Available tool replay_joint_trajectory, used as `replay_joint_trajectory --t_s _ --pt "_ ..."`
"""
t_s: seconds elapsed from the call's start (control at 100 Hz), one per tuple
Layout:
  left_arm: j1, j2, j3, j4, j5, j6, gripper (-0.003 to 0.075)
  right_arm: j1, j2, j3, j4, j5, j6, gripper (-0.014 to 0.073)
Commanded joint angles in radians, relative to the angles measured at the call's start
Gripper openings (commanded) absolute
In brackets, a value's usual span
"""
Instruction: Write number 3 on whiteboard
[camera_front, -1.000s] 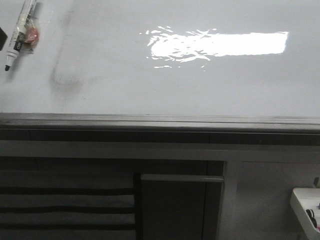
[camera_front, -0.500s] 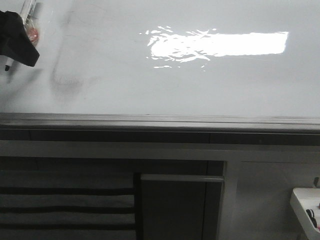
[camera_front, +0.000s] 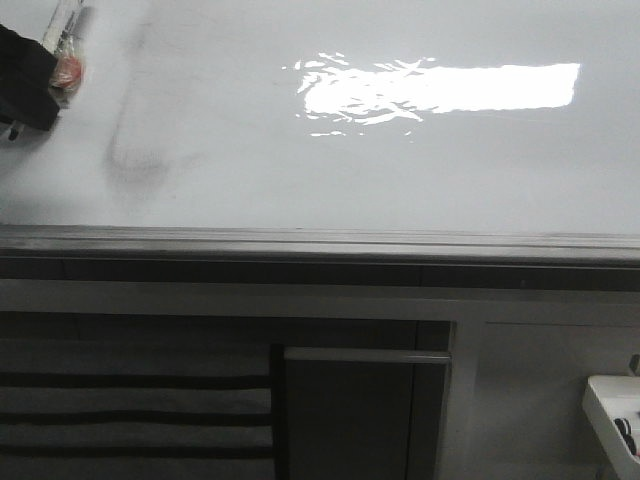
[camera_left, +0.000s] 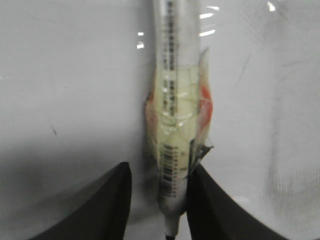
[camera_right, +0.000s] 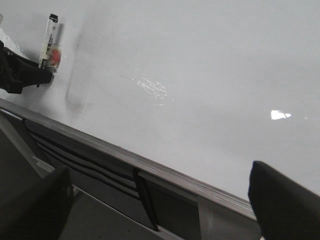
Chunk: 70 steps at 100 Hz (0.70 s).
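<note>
The whiteboard (camera_front: 400, 170) lies flat and fills the upper part of the front view. No black number 3 shows on it. A clear-bodied marker (camera_front: 68, 45) with an orange and yellow wrap lies at its far left. My left gripper (camera_front: 25, 85) covers the marker's lower end. In the left wrist view the marker (camera_left: 175, 115) lies between the open jaws of the left gripper (camera_left: 161, 170), against one finger with a gap to the other. My right gripper (camera_right: 159, 172) is wide open and empty, off the board's near edge.
A faint grey smudge (camera_front: 135, 160) lies right of the marker, with bright glare (camera_front: 440, 88) at the board's middle. The grey metal edge (camera_front: 320, 240) runs along the near side. Below it are cabinet panels with a handle (camera_front: 365, 355) and a white tray (camera_front: 615, 410).
My left gripper has come in from the left over the marker's lower end and now straddles it. The marker still lies in the same place. The right side has not changed.
</note>
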<state>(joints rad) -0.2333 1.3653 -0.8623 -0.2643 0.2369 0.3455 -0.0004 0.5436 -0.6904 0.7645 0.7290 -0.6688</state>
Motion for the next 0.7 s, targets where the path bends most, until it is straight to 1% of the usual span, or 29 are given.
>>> replay_joint_trajectory --t_s 0.0,0.25,0.48,0.69 --pt "-0.008 -0.011 -0.031 -0.007 -0.099 0.001 0.0167 -0.008 0.011 -0.036 0.041 -0.058 -0.012 0.0638" --pt "-0.015 -0.011 -0.031 -0.007 -0.093 0.001 0.0112 -0.008 0.011 -0.036 0.041 -0.066 -0.012 0.0638" --pt "-0.074 -0.025 -0.031 0.001 -0.091 0.001 0.0075 -0.008 0.011 -0.036 0.041 -0.066 -0.012 0.0638" --pt "-0.082 -0.026 -0.031 0.011 -0.091 0.001 0.0038 -0.008 0.011 -0.036 0.041 -0.066 -0.012 0.0638"
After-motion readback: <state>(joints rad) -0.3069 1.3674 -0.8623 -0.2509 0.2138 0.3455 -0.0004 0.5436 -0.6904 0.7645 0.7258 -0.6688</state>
